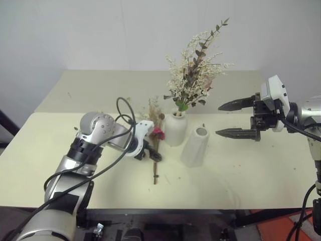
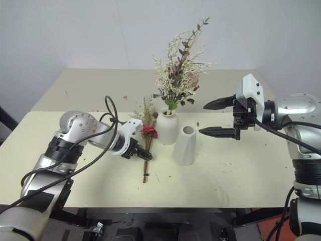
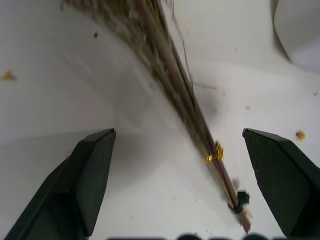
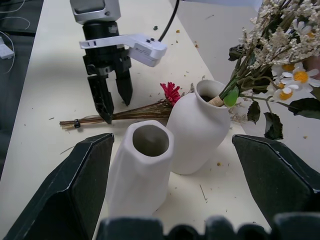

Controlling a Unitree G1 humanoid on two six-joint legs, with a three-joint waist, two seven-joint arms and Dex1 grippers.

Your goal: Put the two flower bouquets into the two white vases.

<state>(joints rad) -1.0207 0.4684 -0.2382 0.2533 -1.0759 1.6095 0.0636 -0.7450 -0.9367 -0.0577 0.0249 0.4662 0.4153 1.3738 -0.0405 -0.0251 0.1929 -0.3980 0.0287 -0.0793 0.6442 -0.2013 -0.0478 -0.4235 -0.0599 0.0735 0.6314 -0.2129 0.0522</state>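
Left tool [image 2: 136,152] angled down, fingers apart; right tool [image 2: 210,118] level, fingers apart.

The setting looks like a robotics lab or test room rather than a home. A plain cream worktop [image 1: 261,170] stands against a bare white wall [image 1: 100,30], with loose white cables [image 4: 15,22] lying on the dark floor [image 4: 15,75] beside it and no furnishings around it.

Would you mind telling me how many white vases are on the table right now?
2. The round vase stands mid-table holding the cream-white bouquet. The taller vase stands empty just beside it, on the right gripper's side, slightly nearer the robot. None seems hidden.
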